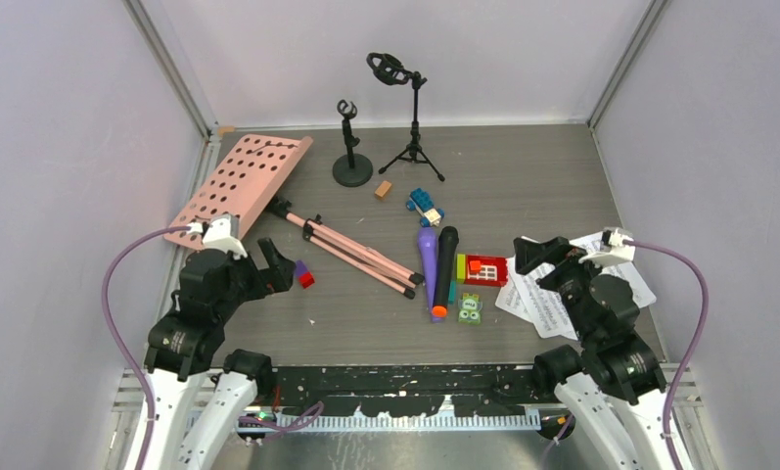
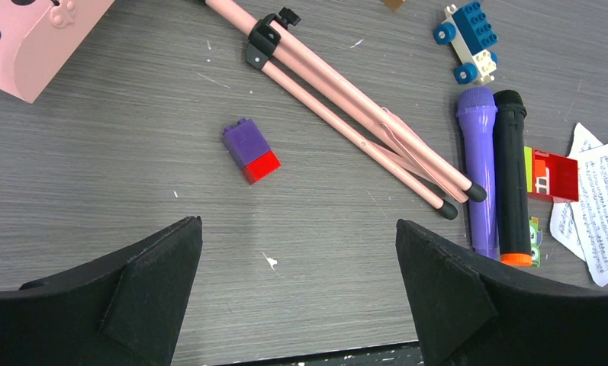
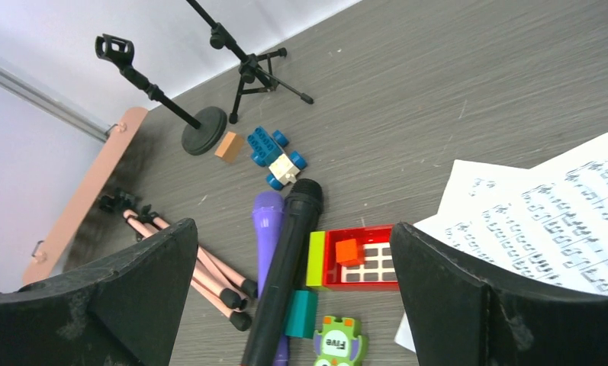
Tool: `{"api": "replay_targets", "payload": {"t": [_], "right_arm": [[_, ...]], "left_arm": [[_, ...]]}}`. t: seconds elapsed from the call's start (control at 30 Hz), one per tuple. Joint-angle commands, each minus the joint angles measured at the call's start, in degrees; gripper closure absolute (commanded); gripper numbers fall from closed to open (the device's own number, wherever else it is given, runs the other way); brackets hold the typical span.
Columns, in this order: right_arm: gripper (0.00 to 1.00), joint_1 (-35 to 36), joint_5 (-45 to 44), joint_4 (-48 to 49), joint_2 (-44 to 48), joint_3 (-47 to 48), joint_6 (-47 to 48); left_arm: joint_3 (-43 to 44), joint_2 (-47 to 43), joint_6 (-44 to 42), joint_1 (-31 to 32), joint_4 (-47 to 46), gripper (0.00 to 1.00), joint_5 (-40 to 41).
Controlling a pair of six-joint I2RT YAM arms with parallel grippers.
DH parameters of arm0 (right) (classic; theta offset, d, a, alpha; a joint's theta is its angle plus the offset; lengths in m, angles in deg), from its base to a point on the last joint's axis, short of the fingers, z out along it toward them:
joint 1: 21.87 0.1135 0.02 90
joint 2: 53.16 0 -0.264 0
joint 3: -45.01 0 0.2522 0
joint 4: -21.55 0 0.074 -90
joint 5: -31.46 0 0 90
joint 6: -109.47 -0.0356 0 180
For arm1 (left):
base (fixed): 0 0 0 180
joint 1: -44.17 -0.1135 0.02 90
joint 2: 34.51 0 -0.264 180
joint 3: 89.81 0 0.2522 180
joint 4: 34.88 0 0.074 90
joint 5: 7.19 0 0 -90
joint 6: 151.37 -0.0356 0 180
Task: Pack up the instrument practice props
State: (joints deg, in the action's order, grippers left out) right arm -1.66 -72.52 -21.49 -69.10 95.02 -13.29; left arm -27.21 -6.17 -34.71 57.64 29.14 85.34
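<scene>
The pink perforated sheet-music holder point(image 1: 239, 186) lies flat at the left, its tripod legs point(image 1: 361, 257) folded toward the middle. The purple-headed microphone point(image 1: 428, 257) and the black orange-tipped microphone point(image 1: 445, 269) lie side by side at the centre. White note sheets point(image 1: 572, 294) lie at the right, partly under my right arm. Two black mic supports stand at the back, one round-based point(image 1: 350, 147) and one on a tripod point(image 1: 412, 117). My left gripper point(image 1: 278, 266) point(image 2: 298, 229) is open and empty over bare table. My right gripper point(image 1: 542, 257) point(image 3: 293, 229) is open and empty above the sheets' left edge.
A purple-and-red brick point(image 2: 251, 151) lies just ahead of my left gripper. A blue toy car point(image 1: 425, 206), a tan brick point(image 1: 383, 189), a red brick piece point(image 1: 486, 269) and a green owl tile point(image 1: 470, 309) lie around the microphones. Walls enclose three sides.
</scene>
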Motion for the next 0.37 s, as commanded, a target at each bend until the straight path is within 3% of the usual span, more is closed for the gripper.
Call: {"api": "replay_targets", "payload": {"t": [0.0, 0.33], "right_arm": [[0.0, 0.45, -1.35, -2.88, 2.86, 0.14, 6.49], [0.0, 0.44, -1.56, -4.47, 4.9, -0.39, 6.31]], "left_arm": [[-0.49, -1.19, 0.32, -0.1, -3.5, 0.0, 0.12], [0.2, -0.88, 0.15, -0.11, -2.64, 0.0, -0.24]]}}
